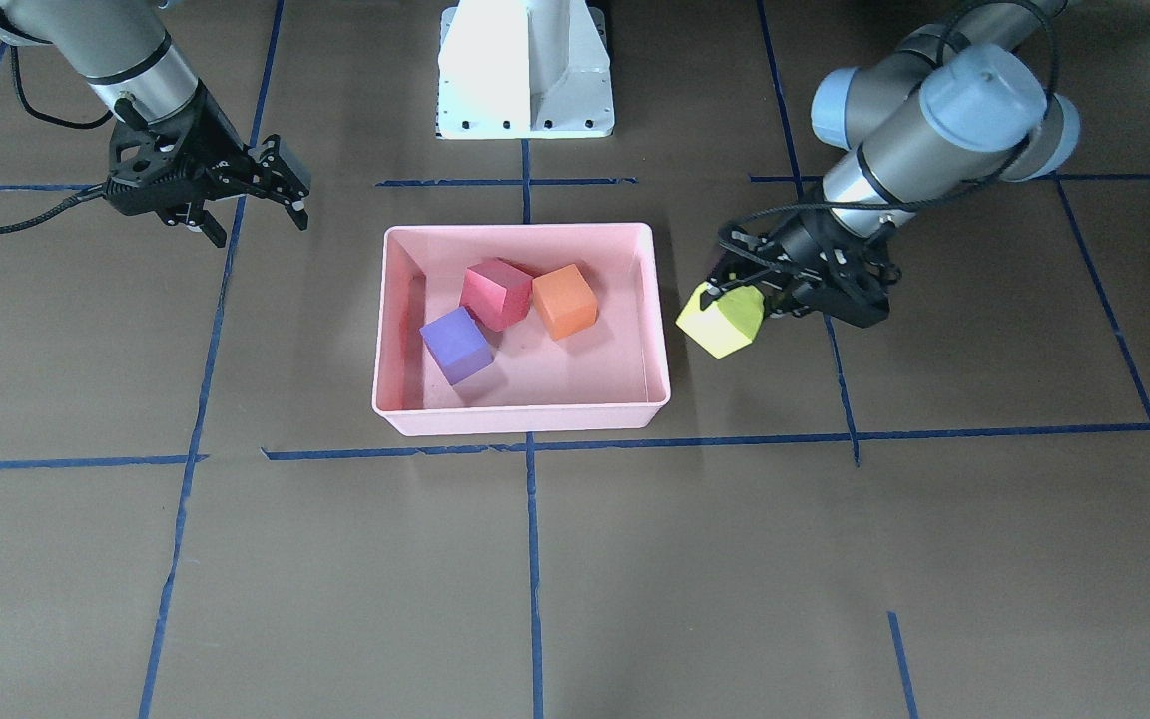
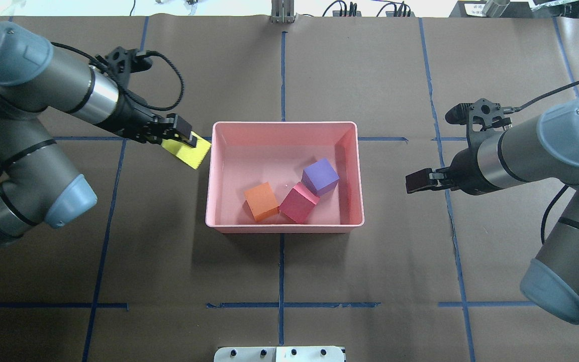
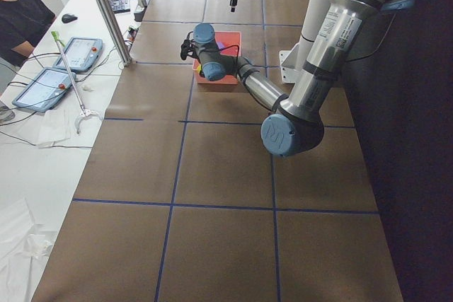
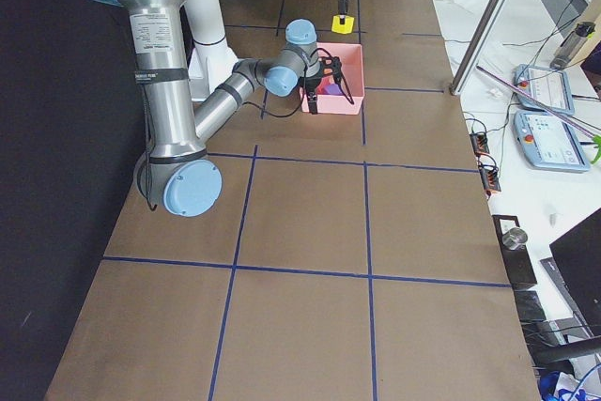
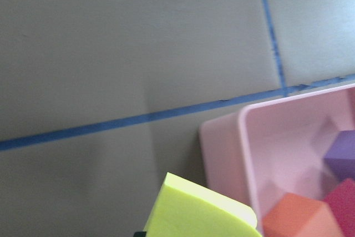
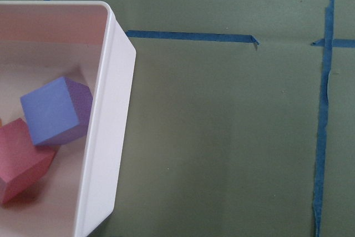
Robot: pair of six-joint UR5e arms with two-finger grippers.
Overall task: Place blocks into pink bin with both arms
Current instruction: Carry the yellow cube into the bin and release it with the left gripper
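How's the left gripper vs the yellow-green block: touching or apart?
Touching. The front-facing view shows the left gripper shut on the yellow-green block, clamping it from opposite sides.

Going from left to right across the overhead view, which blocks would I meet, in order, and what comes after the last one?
yellow-green block → orange block → red-pink block → purple block → right gripper

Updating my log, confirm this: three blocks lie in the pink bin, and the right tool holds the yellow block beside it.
Wrong arm. In the overhead view the left tool holds the yellow block beside the pink bin; the right tool is open and empty. The rest stands.
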